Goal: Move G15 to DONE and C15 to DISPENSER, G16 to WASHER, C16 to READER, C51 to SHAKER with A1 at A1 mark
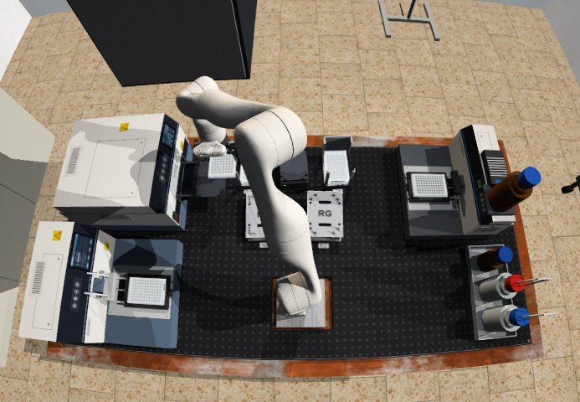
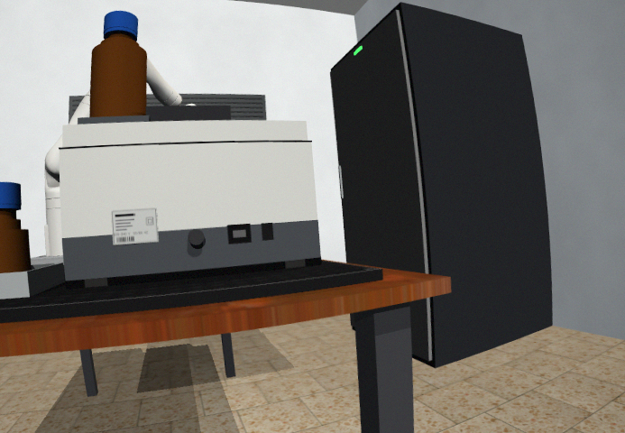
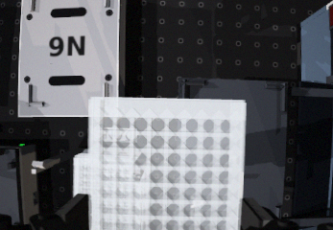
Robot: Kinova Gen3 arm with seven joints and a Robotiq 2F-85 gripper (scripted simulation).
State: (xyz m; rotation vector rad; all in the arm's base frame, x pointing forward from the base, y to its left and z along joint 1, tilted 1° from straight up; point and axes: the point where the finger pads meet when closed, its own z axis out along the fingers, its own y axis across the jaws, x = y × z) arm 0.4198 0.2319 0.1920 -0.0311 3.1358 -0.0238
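Observation:
My gripper (image 3: 164, 214) is shut on a white well plate (image 3: 166, 165), with one finger at each long side. Its label is not visible. In the overhead view the plate (image 1: 222, 166) hangs over the dark pull-out tray (image 1: 200, 178) of the big white instrument (image 1: 115, 166) at the back left, above the tray and not seated. The black shaker (image 1: 294, 172) at the back middle carries no plate. Other plates sit on the front-left instrument (image 1: 146, 290), on the right instrument (image 1: 428, 184) and in the rack (image 1: 336, 166) right of the shaker.
Nest N6 (image 3: 68, 57) and nest RG (image 1: 324, 213) are bare; my arm covers part of N6 and the rack beside it in the overhead view. Bottles and tubes (image 1: 499, 291) stand at the right edge. A tall black cabinet (image 2: 440, 194) stands behind the table.

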